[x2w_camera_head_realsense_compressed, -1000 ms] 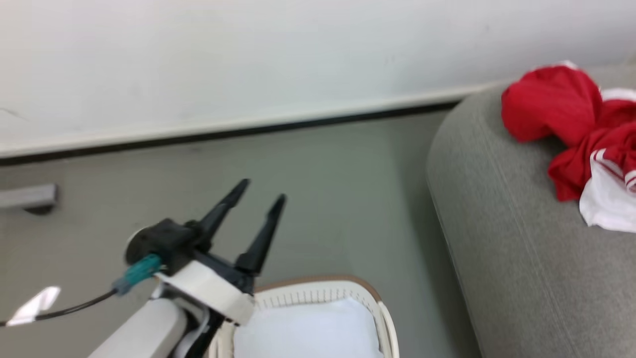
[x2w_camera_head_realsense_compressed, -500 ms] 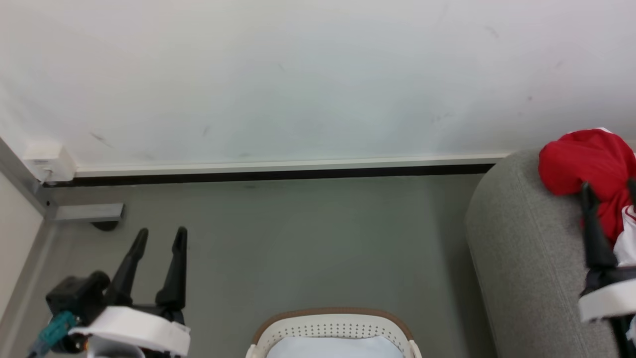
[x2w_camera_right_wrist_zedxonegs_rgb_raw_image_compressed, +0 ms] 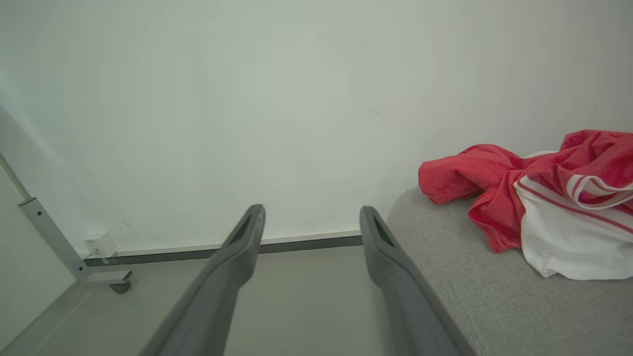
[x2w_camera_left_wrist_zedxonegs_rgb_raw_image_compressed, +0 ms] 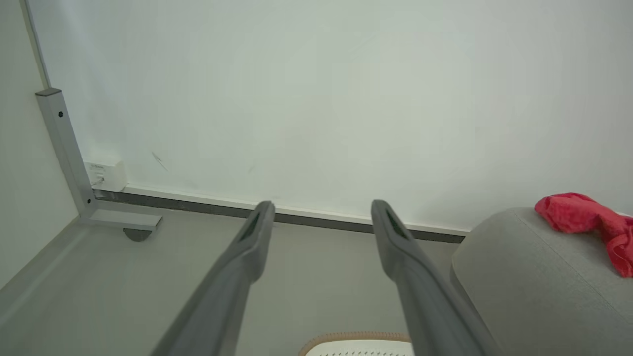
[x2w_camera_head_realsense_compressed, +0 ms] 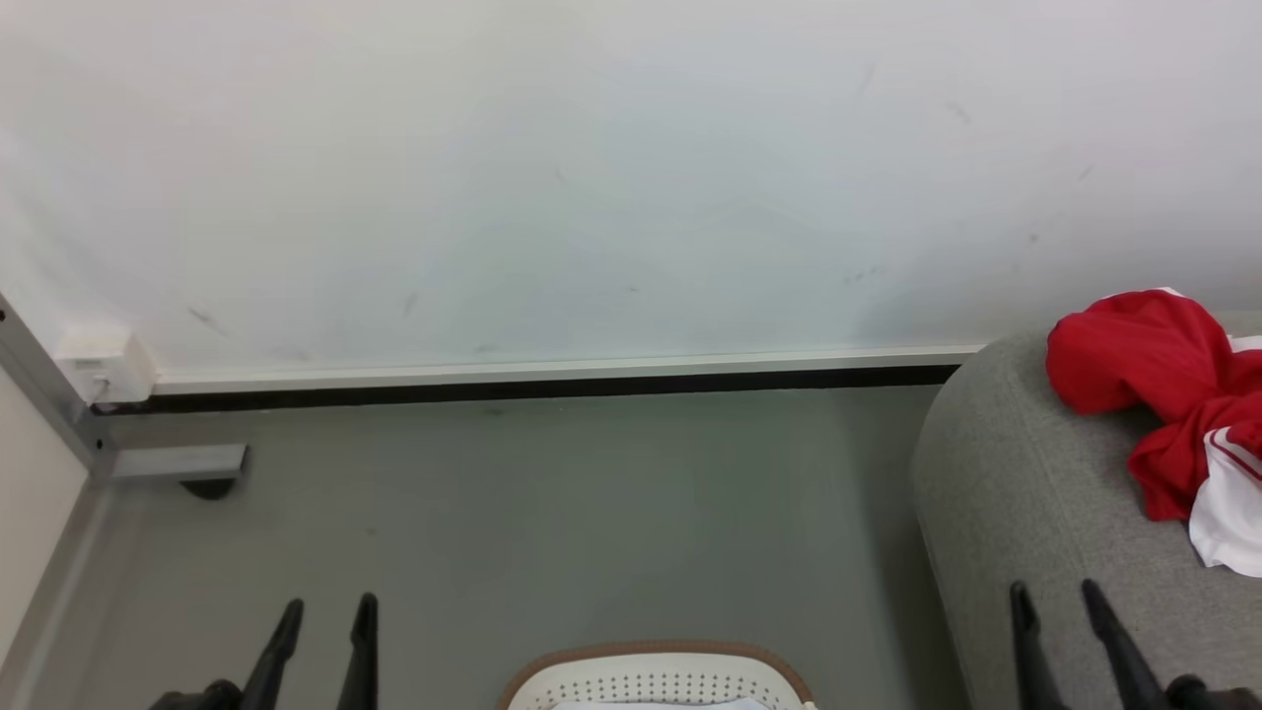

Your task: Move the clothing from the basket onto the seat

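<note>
clothing [x2w_camera_head_realsense_compressed: 1134, 360] lies on the seat [x2w_camera_head_realsense_compressed: 1006, 493] beyond the right end effector [x2w_camera_head_realsense_compressed: 1052, 589], spread wide and empty.

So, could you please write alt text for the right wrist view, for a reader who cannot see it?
Red clothing with white trim lies crumpled on the grey seat at the right. The right gripper stands open and empty in front, pointing toward a white wall and grey floor.
</note>
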